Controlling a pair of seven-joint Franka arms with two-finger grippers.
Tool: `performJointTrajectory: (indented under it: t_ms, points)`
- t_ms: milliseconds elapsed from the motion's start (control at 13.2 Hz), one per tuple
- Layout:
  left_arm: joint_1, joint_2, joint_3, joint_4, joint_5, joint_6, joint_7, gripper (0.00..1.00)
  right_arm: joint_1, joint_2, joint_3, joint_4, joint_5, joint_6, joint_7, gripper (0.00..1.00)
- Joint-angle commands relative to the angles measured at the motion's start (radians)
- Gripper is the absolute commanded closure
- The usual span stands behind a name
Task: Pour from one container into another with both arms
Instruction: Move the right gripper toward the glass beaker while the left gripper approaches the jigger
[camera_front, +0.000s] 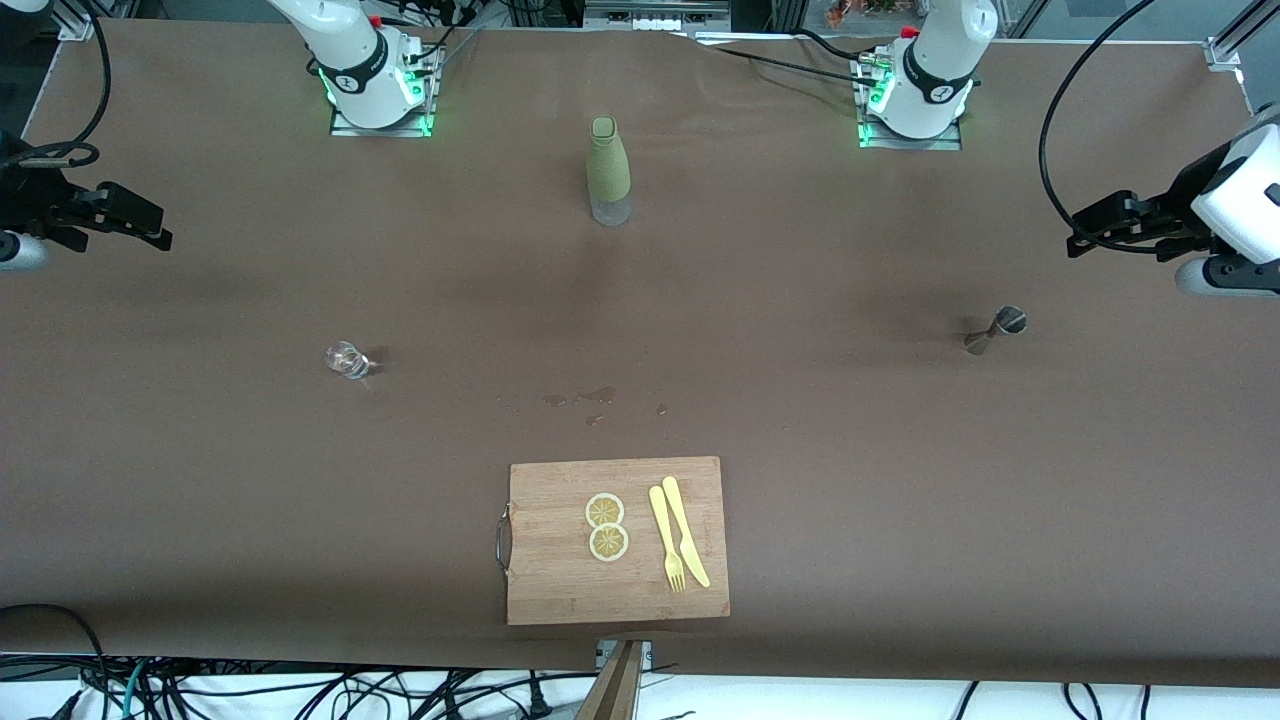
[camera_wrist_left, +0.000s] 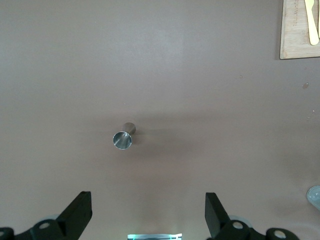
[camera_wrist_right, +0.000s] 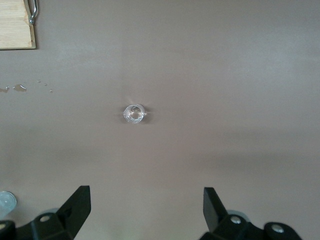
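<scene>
We logged the left end effector (camera_wrist_left: 148, 216) wide open and empty, high over a steel jigger (camera_front: 996, 329) at its end of the tabletop (camera_front: 800, 450). Right end effector (camera_wrist_right: 147, 214): likewise agape over a small glass (camera_front: 347, 360). Judged: jigger rigid and slick, gripped at its waist; glass fragile, taken about its wall.

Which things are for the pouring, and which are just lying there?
For pouring: metal jigger, small clear glass, green bottle, left gripper and right gripper, both open and waiting.

Just lying there: cutting board, lemon slices, yellow fork, yellow knife.
</scene>
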Motion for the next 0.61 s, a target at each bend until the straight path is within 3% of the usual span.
performJointTrajectory:
  t_ms: [0,529]
  points:
    - [0.006,0.007,-0.007,0.012,-0.027,0.002,0.007,0.0,-0.004,-0.002,0.002,0.004,0.01,-0.012,-0.002,0.0]
    - [0.011,0.011,-0.001,0.014,-0.029,0.0,0.004,0.0,0.002,0.027,0.006,0.018,0.011,-0.01,0.009,0.0]
